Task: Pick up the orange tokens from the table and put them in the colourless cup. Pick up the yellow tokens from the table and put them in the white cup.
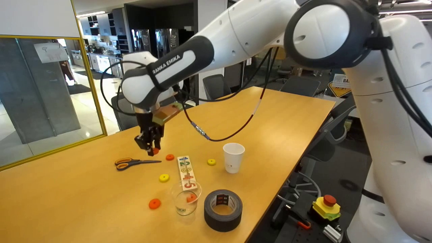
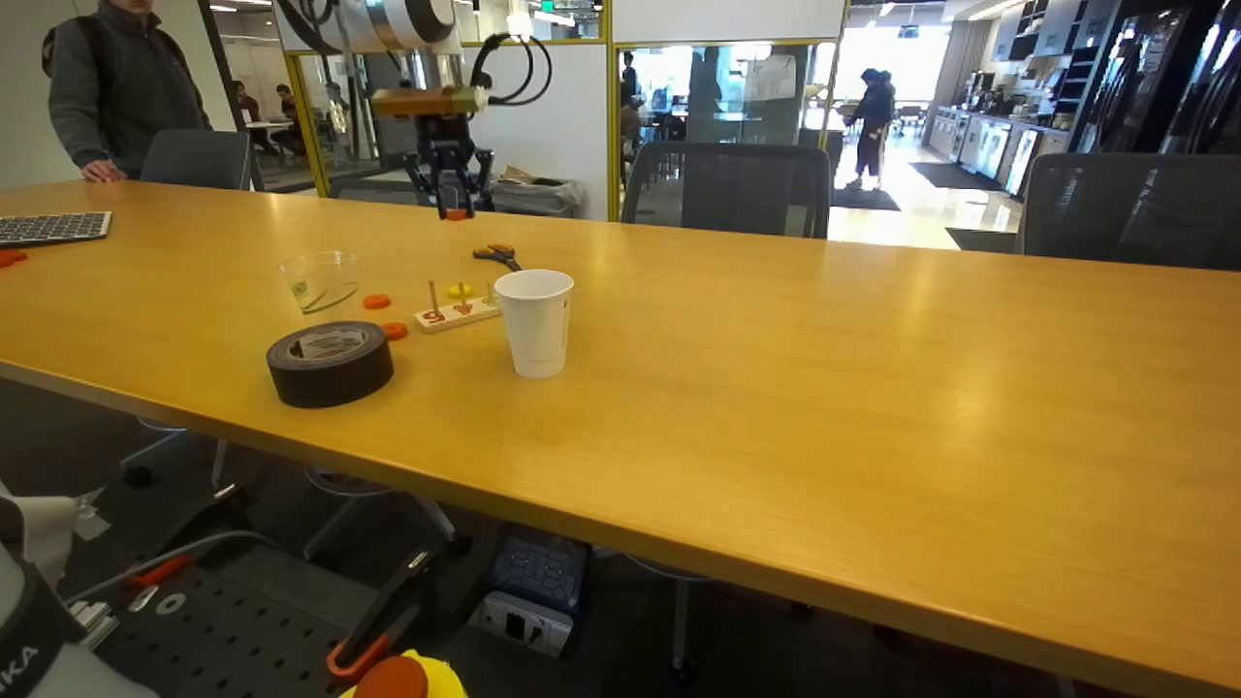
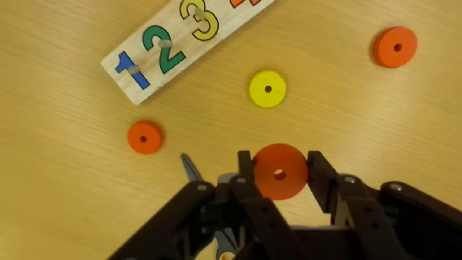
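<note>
My gripper (image 3: 279, 159) is shut on an orange token (image 3: 280, 172), held above the table in both exterior views, near the scissors. Other orange tokens lie on the table (image 1: 169, 157), (image 1: 154, 204); another orange token (image 1: 191, 198) (image 2: 395, 332) shows through the clear cup's wall and lies outside it, between tape and board. One yellow token (image 1: 164, 178) lies left of the board, another yellow token (image 1: 211, 162) near the white cup. The colourless cup (image 1: 185, 204) stands upright beside the tape. The white cup (image 1: 233, 157) stands upright; it also shows in an exterior view (image 2: 535, 322).
A numbered wooden peg board (image 1: 186, 172) lies between the cups. A black tape roll (image 1: 223, 211) lies beside the clear cup. Orange-handled scissors (image 1: 130, 163) lie below the gripper. A keyboard (image 2: 53, 228) and a standing person (image 2: 131, 78) are at the table's far end.
</note>
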Robot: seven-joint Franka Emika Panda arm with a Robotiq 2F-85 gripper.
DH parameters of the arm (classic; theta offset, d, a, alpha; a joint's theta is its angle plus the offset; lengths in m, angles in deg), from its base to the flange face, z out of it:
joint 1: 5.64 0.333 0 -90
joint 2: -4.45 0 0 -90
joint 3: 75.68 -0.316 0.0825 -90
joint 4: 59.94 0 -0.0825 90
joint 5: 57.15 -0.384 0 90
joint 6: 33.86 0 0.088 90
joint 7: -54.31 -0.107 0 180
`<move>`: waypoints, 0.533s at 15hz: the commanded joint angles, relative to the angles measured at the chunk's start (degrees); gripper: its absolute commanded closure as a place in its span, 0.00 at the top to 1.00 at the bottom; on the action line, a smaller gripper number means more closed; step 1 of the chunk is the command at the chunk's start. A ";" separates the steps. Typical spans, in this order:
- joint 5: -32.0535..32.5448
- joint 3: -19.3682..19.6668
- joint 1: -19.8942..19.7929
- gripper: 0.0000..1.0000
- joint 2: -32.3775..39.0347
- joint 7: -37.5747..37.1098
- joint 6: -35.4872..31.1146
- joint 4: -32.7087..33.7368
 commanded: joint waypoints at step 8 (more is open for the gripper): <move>-10.45 -1.07 -2.62 0.22 -28.14 7.71 14.81 -22.70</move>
